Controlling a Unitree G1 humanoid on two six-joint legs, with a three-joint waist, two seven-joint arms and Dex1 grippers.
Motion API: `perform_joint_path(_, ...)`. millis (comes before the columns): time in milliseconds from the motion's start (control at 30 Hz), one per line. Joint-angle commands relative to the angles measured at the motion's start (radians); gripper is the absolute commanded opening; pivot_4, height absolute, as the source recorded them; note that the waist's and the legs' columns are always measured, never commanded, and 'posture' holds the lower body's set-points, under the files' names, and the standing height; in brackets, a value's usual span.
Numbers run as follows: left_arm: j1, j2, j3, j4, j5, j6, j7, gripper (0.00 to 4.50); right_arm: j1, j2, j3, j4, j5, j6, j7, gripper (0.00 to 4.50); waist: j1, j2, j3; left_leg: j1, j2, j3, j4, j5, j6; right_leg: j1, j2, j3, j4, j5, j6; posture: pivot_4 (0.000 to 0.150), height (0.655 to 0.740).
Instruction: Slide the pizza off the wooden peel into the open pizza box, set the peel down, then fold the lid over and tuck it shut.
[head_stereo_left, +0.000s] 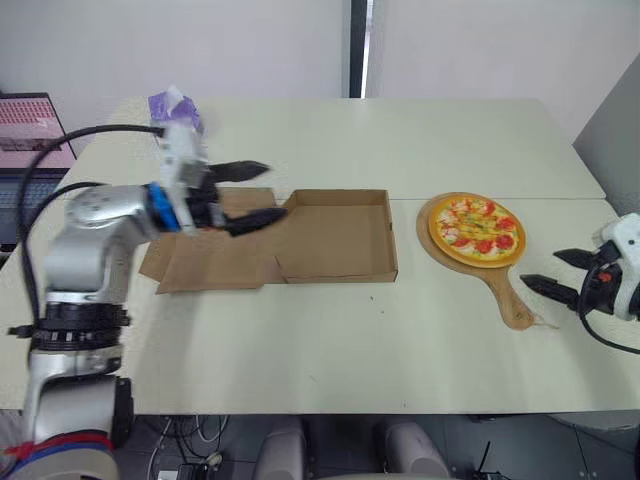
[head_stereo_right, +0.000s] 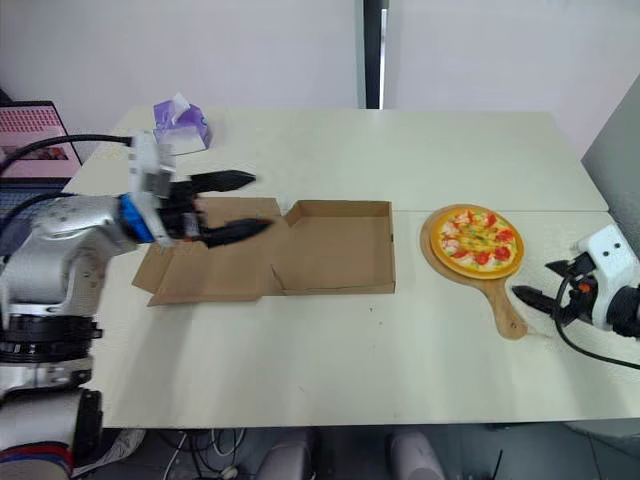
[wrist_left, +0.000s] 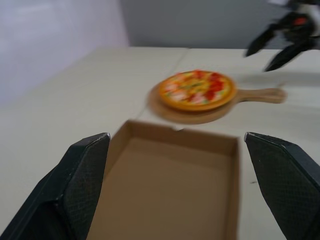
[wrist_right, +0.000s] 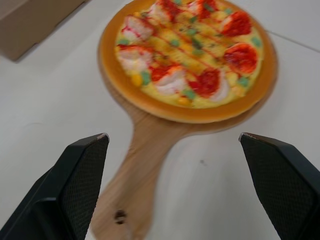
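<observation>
Pizza (head_stereo_left: 477, 229) on peel (head_stereo_left: 508, 295) beside open box (head_stereo_left: 340, 238) — both arms' jaws spread, empty.

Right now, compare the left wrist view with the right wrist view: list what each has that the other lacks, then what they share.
Left wrist view adds: the left gripper, open, and the empty inside of the pizza box. Right wrist view adds: the dark spot at the handle's end. Both: the pizza lying on the wooden peel, and the open right gripper.

Box lid (head_stereo_left: 205, 268) partly behind left claw (head_stereo_left: 275, 191)
</observation>
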Motion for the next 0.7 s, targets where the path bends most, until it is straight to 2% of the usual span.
perform_joint_path(33, -0.037, -0.044, -0.067, -0.193, -0.092, 0.074, -0.019, 4.5, 0.039, 0.056, -0.031, -0.137, 0.02, 0.094, -0.112, 4.49, 0.002, 0.0, 0.0, 0.0, 0.0, -0.001, 0.0, 0.0, 0.0, 0.0, 0.0, -0.001, 0.0, 0.0, 0.0, 0.15, 0.74)
perform_joint_path(233, -0.02, -0.093, -0.14, -0.287, -0.103, 0.079, -0.019, 4.5, 0.079, 0.158, 0.012, -0.221, -0.01, 0.11, -0.238, 4.49, 0.0, 0.0, 0.0, 0.001, -0.001, 0.0, 0.0, 0.0, 0.0, 0.001, 0.001, 0.001, 0.0, 0.0, 0.0, 0.15, 0.74)
perform_joint_path(700, -0.046, -0.128, -0.153, -0.257, -0.072, 0.067, 0.007, 4.5, -0.038, 0.225, 0.188, 0.032, -0.134, -0.072, -0.288, 4.49, 0.002, 0.0, 0.0, 0.001, -0.001, -0.001, 0.0, 0.0, 0.001, 0.001, 0.003, 0.0, -0.002, 0.0, 0.0, 0.15, 0.74)
